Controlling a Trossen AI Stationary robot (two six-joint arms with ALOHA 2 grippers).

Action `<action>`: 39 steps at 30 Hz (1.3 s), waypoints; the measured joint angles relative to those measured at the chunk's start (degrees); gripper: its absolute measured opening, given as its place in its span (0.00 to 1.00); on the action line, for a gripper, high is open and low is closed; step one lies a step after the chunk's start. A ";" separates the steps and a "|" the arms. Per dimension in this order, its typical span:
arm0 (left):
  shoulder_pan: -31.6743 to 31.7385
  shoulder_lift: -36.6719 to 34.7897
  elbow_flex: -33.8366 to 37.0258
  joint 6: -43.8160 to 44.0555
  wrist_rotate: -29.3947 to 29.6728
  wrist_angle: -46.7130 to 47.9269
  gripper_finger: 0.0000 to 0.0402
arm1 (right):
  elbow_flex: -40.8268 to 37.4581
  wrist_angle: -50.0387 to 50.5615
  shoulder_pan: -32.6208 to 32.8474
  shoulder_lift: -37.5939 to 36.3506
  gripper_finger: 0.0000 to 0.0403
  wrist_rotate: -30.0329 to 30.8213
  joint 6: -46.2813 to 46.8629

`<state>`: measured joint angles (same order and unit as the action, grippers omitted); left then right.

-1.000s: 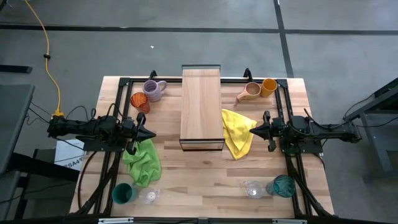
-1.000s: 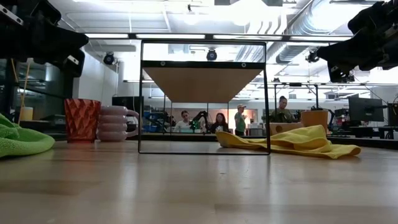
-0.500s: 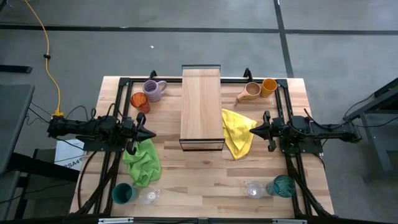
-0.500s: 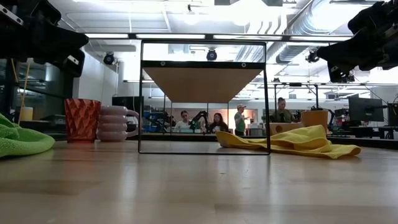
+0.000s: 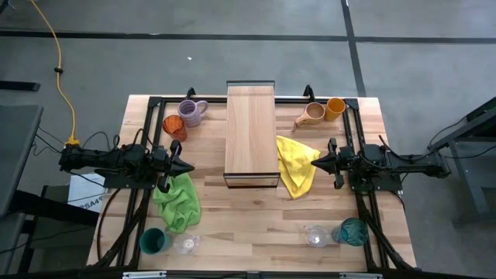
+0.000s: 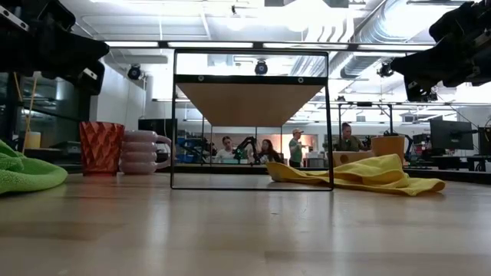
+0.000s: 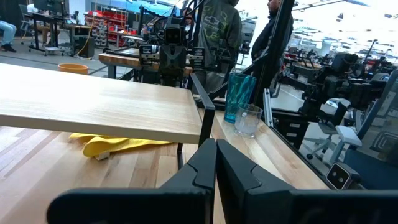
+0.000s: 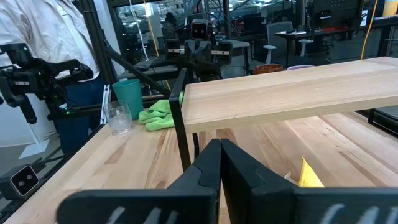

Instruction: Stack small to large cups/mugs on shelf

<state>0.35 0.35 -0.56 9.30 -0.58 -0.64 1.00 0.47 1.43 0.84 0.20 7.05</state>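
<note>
The shelf [image 5: 251,132] stands mid-table with nothing on its plank. At the far left stand a lavender mug [image 5: 191,112] and an amber-orange tumbler [image 5: 174,127]; at the far right, a tan mug [image 5: 311,115] and an orange cup [image 5: 335,108]. Near the front edge stand a teal tumbler [image 5: 153,241] with a clear glass [image 5: 186,245] on the left, and a clear glass [image 5: 316,235] with a teal tumbler [image 5: 353,231] on the right. My left gripper [image 5: 188,167] and right gripper [image 5: 314,163] hover shut on either side of the shelf, pointing level at it.
A green cloth [image 5: 177,201] lies crumpled under and in front of my left gripper. A yellow cloth [image 5: 296,164] lies beside the shelf's right side, below my right gripper. A dark frame runs along the table's edges. People stand in the room beyond the table.
</note>
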 joint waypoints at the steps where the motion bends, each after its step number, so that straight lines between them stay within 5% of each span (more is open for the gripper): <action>1: 0.01 -0.01 0.00 0.01 0.00 0.00 0.00 | 0.00 0.01 0.02 -0.02 0.00 -0.01 0.02; 39: -0.01 -0.01 0.00 0.01 -0.01 0.01 0.00 | -0.01 -1.68 0.02 0.00 0.00 0.23 -0.45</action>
<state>0.34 0.34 -0.56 9.31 -0.59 -0.64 0.99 -1.21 1.45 0.84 0.43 6.60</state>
